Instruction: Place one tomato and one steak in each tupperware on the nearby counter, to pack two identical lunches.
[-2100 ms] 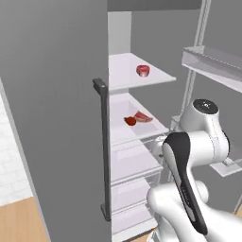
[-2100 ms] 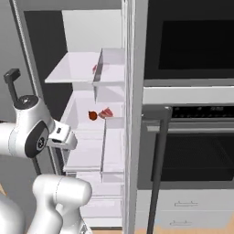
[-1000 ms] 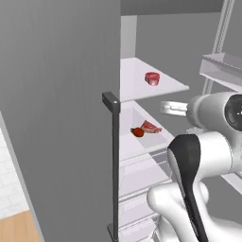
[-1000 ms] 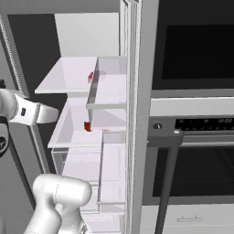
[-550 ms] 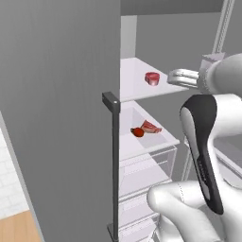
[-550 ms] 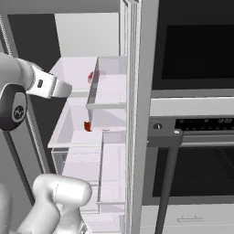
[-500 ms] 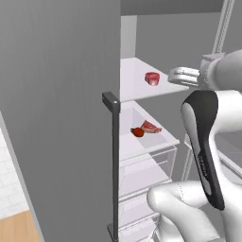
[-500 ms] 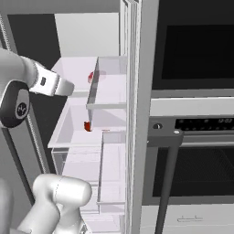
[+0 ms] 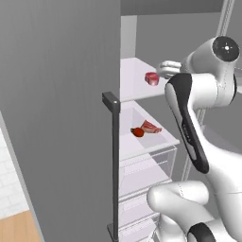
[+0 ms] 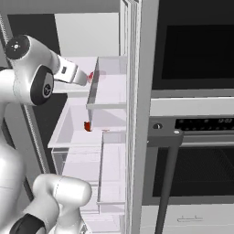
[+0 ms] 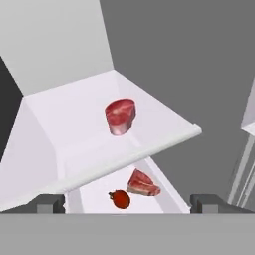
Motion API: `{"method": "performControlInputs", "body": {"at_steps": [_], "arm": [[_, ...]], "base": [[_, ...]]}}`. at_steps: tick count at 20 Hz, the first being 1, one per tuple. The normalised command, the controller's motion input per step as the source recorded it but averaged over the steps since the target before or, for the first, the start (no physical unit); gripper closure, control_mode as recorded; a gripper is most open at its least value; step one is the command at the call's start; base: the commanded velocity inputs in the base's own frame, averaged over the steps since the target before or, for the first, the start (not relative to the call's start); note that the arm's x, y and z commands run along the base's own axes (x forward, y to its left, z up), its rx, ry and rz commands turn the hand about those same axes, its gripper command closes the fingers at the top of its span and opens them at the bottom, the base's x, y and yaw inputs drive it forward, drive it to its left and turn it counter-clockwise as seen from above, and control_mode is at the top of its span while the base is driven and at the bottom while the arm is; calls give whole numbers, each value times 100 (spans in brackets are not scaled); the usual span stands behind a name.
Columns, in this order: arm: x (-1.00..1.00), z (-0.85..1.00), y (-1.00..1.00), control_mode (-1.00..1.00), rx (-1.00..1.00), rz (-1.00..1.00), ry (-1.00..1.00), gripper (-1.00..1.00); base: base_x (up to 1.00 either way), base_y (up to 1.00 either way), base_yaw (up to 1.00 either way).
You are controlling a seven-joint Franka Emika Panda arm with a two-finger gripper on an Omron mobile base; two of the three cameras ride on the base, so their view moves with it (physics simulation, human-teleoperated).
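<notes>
The arm is reaching into an open fridge, with the claw hanging level with the upper shelf and its two dark fingertips showing well apart at the bottom of the hand view, so the claw is standing wide and holding nothing. A thick steak is lying on the upper shelf, back from the shelf's front lip; from the left base view this same steak is sitting just beside the end of the hand. On the lower shelf a second steak is lying flat, and a tomato is resting just beside it, very close or touching. In the left base view the tomato is sitting to the left of the flat steak, near the shelf's front edge. The fridge door is standing open, with its dark vertical handle facing the camera. From the right base view a dark oven is standing to the right of the fridge.
</notes>
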Motion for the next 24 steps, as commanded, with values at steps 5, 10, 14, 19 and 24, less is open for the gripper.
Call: {"method": "performControlInputs", "body": {"at_steps": [5, 10, 14, 19, 24], "arm": [[88, -24, 5, -100, -3, 0, 1, -100], [49, -28, -1, -100, -2, 0, 0, -100], [49, -27, -4, -100, 0, 0, 0, -100], [80, -22, 0, -100, 0, 0, 12, -100], [97, -5, 0, -100, 0, 0, 9, -100]], "base": [[0, 0, 0], [0, 0, 0], [0, 0, 0], [0, 0, 0], [0, 0, 0]]}}
